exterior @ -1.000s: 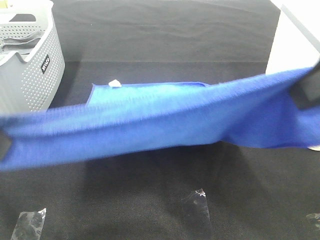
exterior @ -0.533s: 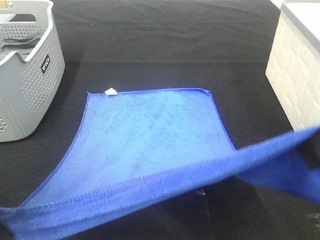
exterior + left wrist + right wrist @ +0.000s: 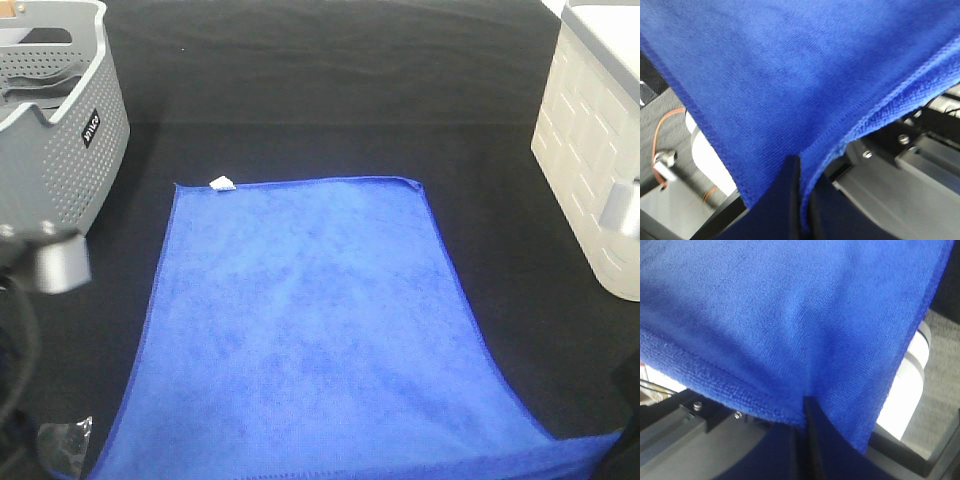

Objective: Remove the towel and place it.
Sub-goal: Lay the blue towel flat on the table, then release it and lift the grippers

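While the towel [image 3: 310, 330] is lying spread on the black desk [image 3: 330, 80], its length running straight away from the arms toward the white tag [image 3: 222, 183], the left fingers [image 3: 780, 200] and right fingers [image 3: 822, 445] are each clamping tight on a near corner, so neither arm is sitting nearer. The grey basket [image 3: 70, 150] is standing beyond the far left corner, its contents unclear; the white bin [image 3: 590, 170] at right is showing a closed lid.

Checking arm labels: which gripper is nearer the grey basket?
Left. The left gripper pinches the towel corner nearer the grey basket; the right gripper pinches the opposite corner, toward the white bin.
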Robot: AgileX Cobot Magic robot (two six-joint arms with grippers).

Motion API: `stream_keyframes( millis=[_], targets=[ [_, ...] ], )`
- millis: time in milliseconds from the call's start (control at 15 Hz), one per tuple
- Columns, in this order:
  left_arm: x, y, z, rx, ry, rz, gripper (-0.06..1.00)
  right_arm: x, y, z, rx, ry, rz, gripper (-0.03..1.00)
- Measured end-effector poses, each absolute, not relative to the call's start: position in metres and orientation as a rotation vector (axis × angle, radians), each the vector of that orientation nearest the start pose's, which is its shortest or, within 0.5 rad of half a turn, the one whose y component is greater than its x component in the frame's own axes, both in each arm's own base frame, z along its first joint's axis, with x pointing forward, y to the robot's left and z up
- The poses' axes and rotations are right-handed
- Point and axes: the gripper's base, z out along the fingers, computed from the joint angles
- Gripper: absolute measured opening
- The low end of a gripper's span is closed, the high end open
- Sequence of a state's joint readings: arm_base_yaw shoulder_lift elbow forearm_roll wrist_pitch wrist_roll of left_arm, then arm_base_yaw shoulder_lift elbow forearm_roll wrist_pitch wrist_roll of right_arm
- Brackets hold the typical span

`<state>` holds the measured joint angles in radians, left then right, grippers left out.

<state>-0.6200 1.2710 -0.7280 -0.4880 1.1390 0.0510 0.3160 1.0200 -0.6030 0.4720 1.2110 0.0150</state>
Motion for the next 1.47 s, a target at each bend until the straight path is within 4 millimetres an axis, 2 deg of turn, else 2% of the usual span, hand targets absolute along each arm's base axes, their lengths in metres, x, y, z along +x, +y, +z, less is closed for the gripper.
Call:
stream_keyframes(
  millis=[400, 867, 1200, 1333, 1467],
  targets=[
    [0.153, -0.157, 0.177, 0.880, 3.296, -0.592, 0.00, 0.143, 0.086, 0.194, -0.252, 3.278, 0.642, 0.03],
    [0.163, -0.166, 0.148, 0.976, 3.360, -0.606, 0.00, 0.158, 0.092, 0.149, -0.360, 3.464, 0.656, 0.03],
    [0.172, -0.172, 0.132, 1.042, 3.393, -0.593, 0.00, 0.161, 0.095, 0.140, -0.357, 3.480, 0.687, 0.06],
    [0.171, -0.172, 0.130, 1.038, 3.404, -0.602, 0.00, 0.160, 0.096, 0.140, -0.316, 3.483, 0.727, 0.10],
    [0.171, -0.174, 0.130, 1.014, 3.405, -0.629, 0.06, 0.155, 0.096, 0.137, -0.291, 3.503, 0.745, 0.21]
  ],
)
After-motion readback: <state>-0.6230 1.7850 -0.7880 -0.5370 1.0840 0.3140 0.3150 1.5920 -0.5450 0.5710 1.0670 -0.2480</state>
